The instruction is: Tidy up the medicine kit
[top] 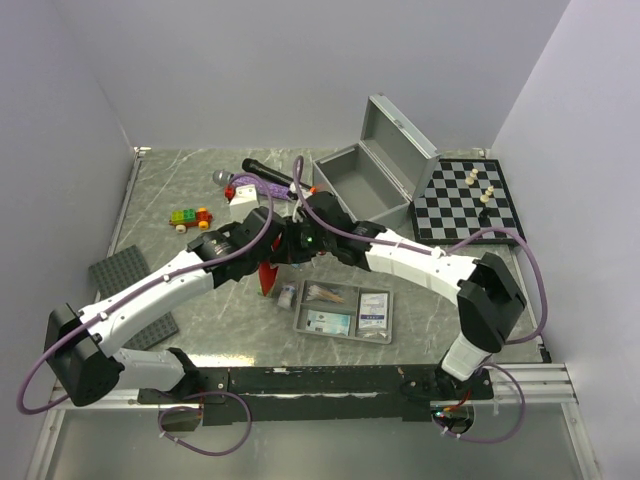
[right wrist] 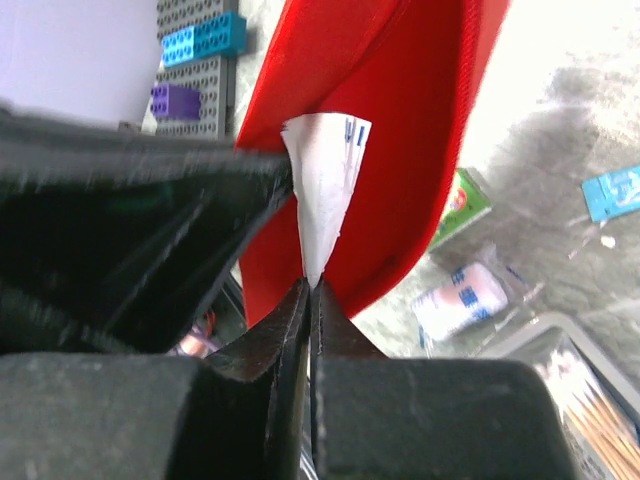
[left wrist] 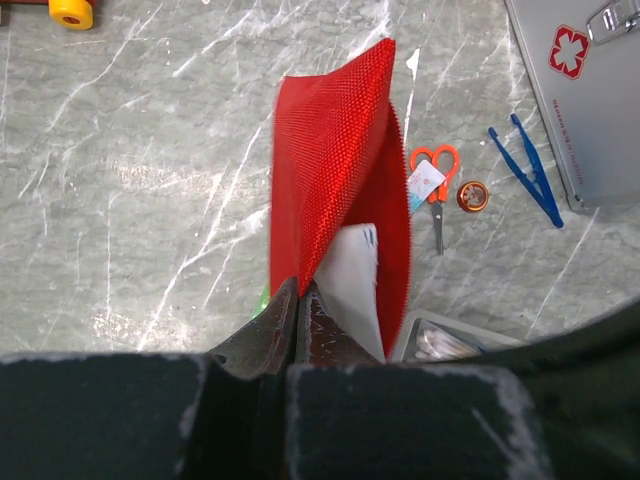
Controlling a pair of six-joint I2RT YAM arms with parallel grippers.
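The red pouch (left wrist: 330,150) (top: 270,276) hangs mouth-open above the table between both arms. My left gripper (left wrist: 300,290) is shut on the pouch's edge. A white medicine packet (right wrist: 325,190) stands partly inside the pouch (right wrist: 400,130), and my right gripper (right wrist: 312,288) is shut on its lower corner. In the top view both grippers meet near mid-table, left gripper (top: 281,250) and right gripper (top: 301,243). The grey divided tray (top: 300,322) lies in front with packets in it. The silver-grey case (top: 336,172) stands open behind, lid up.
Orange scissors (left wrist: 437,190), a tape roll (left wrist: 473,195) and blue tweezers (left wrist: 530,170) lie beside the case. A bandage roll (right wrist: 460,295) and a green packet (right wrist: 462,200) lie near the tray. The chessboard (top: 465,205) is at right, the studded plate (top: 120,275) at left, a microphone (top: 265,170) behind.
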